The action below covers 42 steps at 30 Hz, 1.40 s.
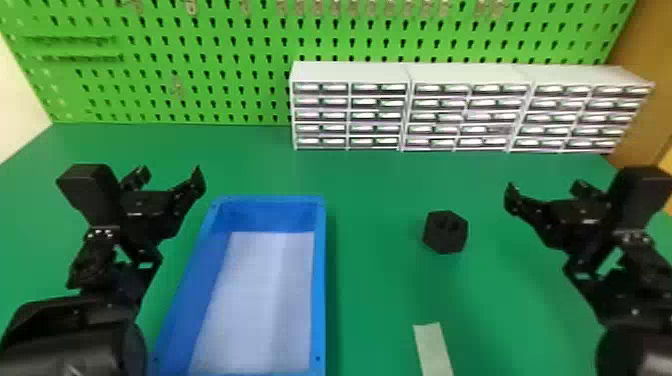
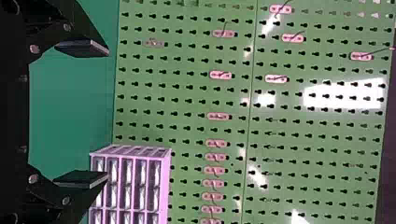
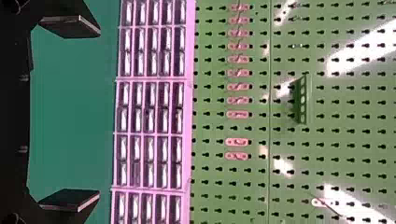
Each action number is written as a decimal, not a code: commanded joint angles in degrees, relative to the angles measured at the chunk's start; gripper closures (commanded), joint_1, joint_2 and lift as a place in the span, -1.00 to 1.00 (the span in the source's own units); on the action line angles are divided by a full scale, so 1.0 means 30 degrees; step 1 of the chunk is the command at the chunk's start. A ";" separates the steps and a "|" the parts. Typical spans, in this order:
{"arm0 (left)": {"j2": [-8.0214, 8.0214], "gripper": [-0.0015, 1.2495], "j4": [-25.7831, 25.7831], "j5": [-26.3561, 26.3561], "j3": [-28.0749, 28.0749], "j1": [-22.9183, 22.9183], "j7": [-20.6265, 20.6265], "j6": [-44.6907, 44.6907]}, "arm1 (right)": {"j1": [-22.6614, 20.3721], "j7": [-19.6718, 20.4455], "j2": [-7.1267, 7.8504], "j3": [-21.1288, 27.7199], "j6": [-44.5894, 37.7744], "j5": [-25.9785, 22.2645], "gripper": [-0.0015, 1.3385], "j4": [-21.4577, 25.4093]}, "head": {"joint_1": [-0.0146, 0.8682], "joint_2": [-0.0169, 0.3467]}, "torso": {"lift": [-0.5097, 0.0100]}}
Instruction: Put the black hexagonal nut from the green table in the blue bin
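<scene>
- On the green table [image 1: 375,200], to the right of the bin and apart from it, sits the thick black hexagonal nut [image 1: 445,232], a hole showing in its upward face.
- Left of the nut stands the long rectangular blue bin [image 1: 321,280], open at the top, with a whitish sheet [image 1: 260,300] covering much of its floor. The nut is outside it.
- Near the bin's far left corner is the black left gripper [image 1: 171,175], its two fingers spread wide and nothing between them. The left wrist view shows the same gap, with the tips of the left gripper [image 2: 108,112] well apart.
- To the right of the nut, clear of it, is the black right gripper [image 1: 545,188]. Its fingers are parted too, and they hold nothing; in the right wrist view the flat fingers of the right gripper [image 3: 99,114] face each other across bare space.
- Nearer the robot than the nut, a pale, narrow strip [image 1: 434,350] lies on the table and runs to the bottom edge of the head view.
- Along the back of the table, to the right, stands a row of whitish drawer cabinets [image 1: 350,115] with many small compartments.
- Behind everything rises a bright green pegboard [image 1: 200,30], dotted with rows of dark slots and carrying small hooks.
</scene>
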<state>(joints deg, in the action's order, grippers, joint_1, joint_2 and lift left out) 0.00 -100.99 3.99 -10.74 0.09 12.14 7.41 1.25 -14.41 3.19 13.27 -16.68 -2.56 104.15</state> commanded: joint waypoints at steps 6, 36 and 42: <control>-0.0050 -0.47 0.0119 -0.0070 0.0094 0.0147 -0.0002 -0.0008 | 0.2277 -0.0001 0.0283 0.0323 -0.2994 0.0618 -0.87 -0.0410 | 0.59 -0.63 | 0.59; -0.0050 -0.47 0.0149 -0.0158 0.0182 0.0089 -0.0002 -0.0008 | 0.8283 -0.0001 0.1513 -0.0087 -0.9147 0.0032 -0.86 -0.5566 | 0.59 -0.63 | 0.59; -0.0050 -0.47 0.0149 -0.0187 0.0211 0.0089 -0.0002 0.0021 | 0.9191 -0.0001 0.1660 -0.0380 -1.0817 -0.0144 -0.86 -0.6650 | 0.59 -0.63 | 0.59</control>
<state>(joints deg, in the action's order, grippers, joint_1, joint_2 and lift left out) 0.00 -100.55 3.50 -10.12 0.35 12.13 7.40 27.21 -14.41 7.88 12.70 -46.23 -2.63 85.99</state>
